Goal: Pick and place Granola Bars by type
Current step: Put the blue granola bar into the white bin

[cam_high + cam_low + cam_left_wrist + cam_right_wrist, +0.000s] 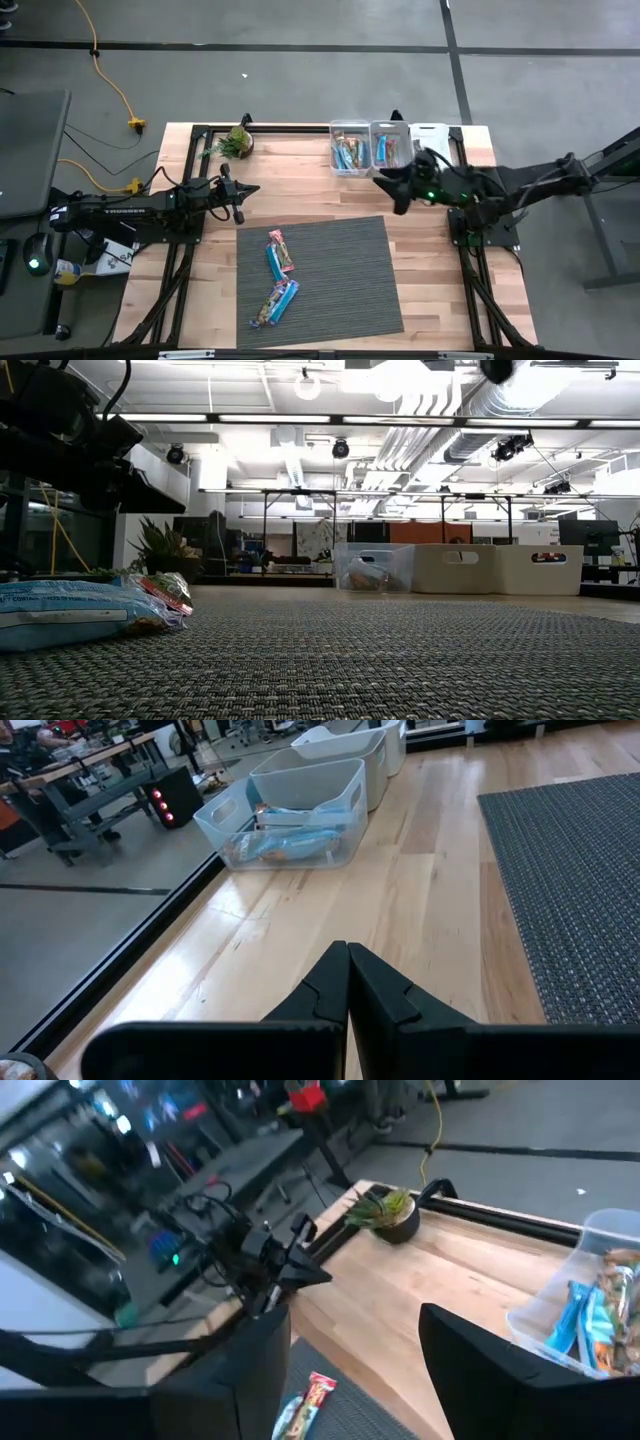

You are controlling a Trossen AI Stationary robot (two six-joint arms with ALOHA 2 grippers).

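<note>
Several granola bars lie flat on the grey mat: a pink one [281,245], a light blue one [273,264] and a blue and tan group [278,303]. In the low view a blue bar [70,615] lies closest, with pink ones [162,590] behind it. More bars sit in a clear bin and a grey-beige one. My right gripper [388,192] [350,1330] hovers open just in front of the bins, above the bare wood, with nothing between its fingers. My left gripper [240,196] [347,982] is shut and empty, left of the mat.
A third, white bin [430,140] stands right of the clear and grey-beige ones at the far edge. A small potted plant [236,142] sits at the far left corner. The grey mat [340,280] covers the near middle of the table, with bare wood around it.
</note>
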